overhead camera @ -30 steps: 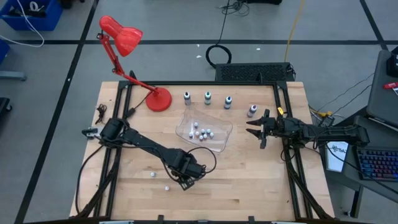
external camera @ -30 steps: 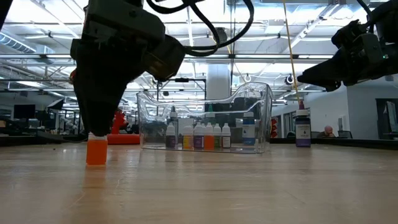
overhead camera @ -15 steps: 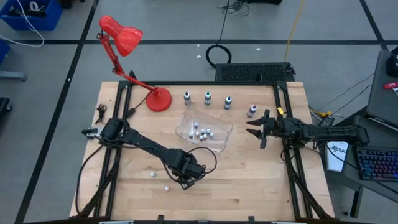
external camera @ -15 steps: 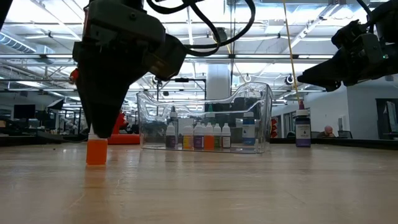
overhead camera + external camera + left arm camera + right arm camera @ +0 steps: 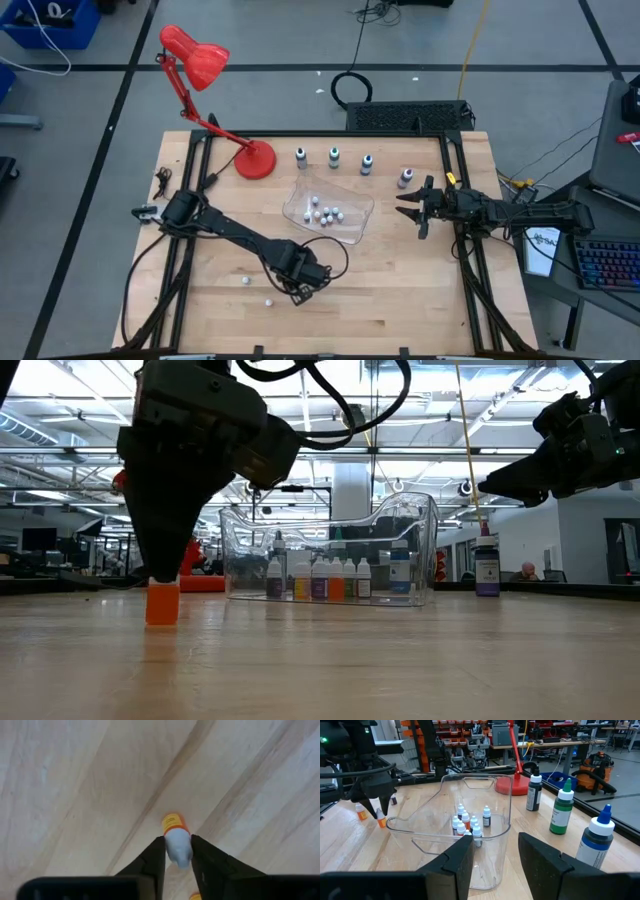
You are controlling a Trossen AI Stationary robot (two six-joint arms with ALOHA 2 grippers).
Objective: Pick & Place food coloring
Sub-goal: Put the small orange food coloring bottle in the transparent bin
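Observation:
A small orange food coloring bottle [image 5: 162, 604] with a pale cap stands upright on the wooden table, near its front and left of the middle. My left gripper [image 5: 297, 291] points straight down over it and is shut on it. Two more small bottles [image 5: 246, 281] [image 5: 269, 301] stand loose to its left. A clear plastic container [image 5: 352, 222] at mid-table holds several small bottles. My right gripper [image 5: 412, 205] hovers level at the container's right, open, with nothing between its fingers. My left gripper pinches the bottle's pale cap [image 5: 178, 851] between its two fingers, one on each side. The fingers come from above, pointing down. The orange body [image 5: 173, 823] hangs out below the fingertips, upright, with its base on the table.
Four larger dropper bottles [image 5: 333, 156] stand in a row behind the container. The base of a red desk lamp [image 5: 255, 160] sits at the far left. Bare wood lies in front of the container and to the right of my left gripper.
My left gripper has shut on the orange bottle's cap without leaving its place. The bottle has been nudged a little sideways under the fingers and still stands upright on the table.

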